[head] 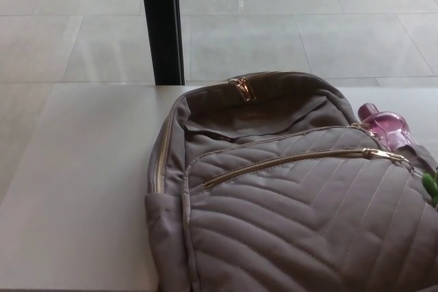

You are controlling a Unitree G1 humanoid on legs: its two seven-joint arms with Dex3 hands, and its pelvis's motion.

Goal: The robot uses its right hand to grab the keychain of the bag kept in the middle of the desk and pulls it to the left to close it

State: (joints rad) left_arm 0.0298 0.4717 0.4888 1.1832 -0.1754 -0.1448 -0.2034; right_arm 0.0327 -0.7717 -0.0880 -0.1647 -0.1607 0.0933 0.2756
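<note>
Keychain [383, 154], gold, at the right end of the front zipper [287, 163], flat against the quilted cloth. Just past it, at the picture's right edge, a small green charm [431, 187], cut off by the frame; linked to the keychain or not, cannot tell. Front zipper slanting across the bag [294, 230] from lower left up to the right, gold teeth showing along its whole run. Bag grey-brown, front face up, on the middle and right of the worktop [75, 189], top end away from the camera, lower end out of frame. At the top seam a second gold pull [241, 87], the cloth below it sagging into a dark fold. Against the bag's right shoulder a pink bottle [387, 126], partly hidden by it. Behind the worktop a black post [161, 24], upright, on a pale tiled floor [308, 25]. Neither left hand nor right hand in view; fingers wide or narrow, cannot tell.
</note>
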